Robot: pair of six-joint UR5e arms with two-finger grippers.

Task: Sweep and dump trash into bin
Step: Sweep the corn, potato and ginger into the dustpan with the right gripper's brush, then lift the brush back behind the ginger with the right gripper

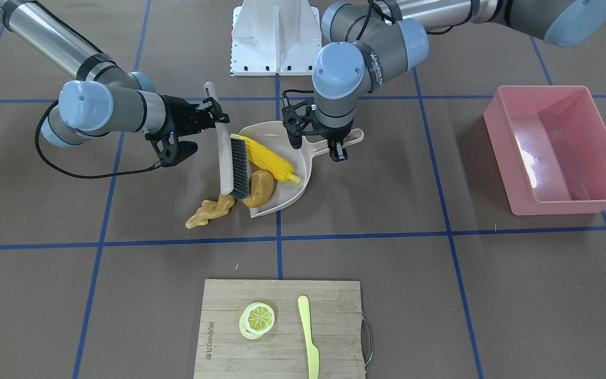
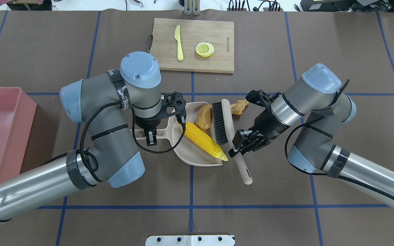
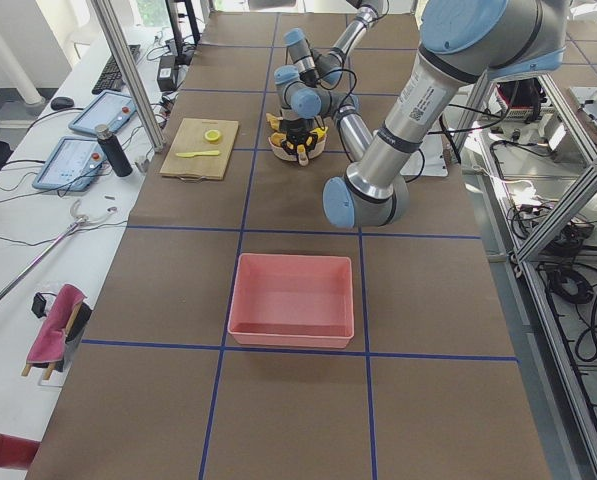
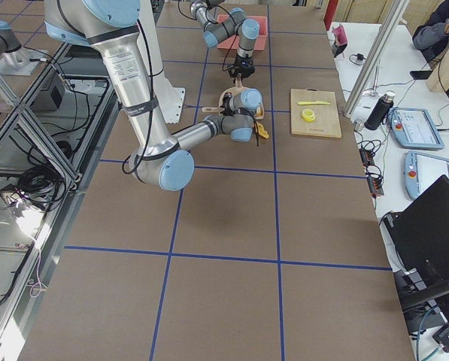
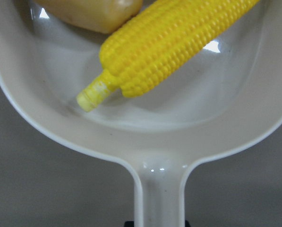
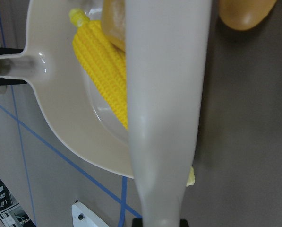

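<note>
- Corn cob (image 2: 204, 141) lies slantwise inside the dustpan (image 2: 192, 159).
- Brown potato lump (image 2: 204, 117) sits at the dustpan's open mouth, against the bristles of the brush (image 2: 220, 126).
- Ginger root (image 1: 209, 211) lies on the table just outside that mouth, beyond the brush.
- Right gripper (image 2: 235, 147) is clamped on the brush handle, beside the dustpan.
- Left gripper (image 2: 150, 136) is clamped on the dustpan's handle.
- Pink bin (image 1: 561, 206) stands well apart from the dustpan, on its handle side.

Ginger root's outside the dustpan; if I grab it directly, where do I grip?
Probably best to come straight down on the ginger root and pinch across its narrow waist, nearer the free end. It lies flat on the table, and the brush bristles and dustpan lip crowd its other end.
</note>
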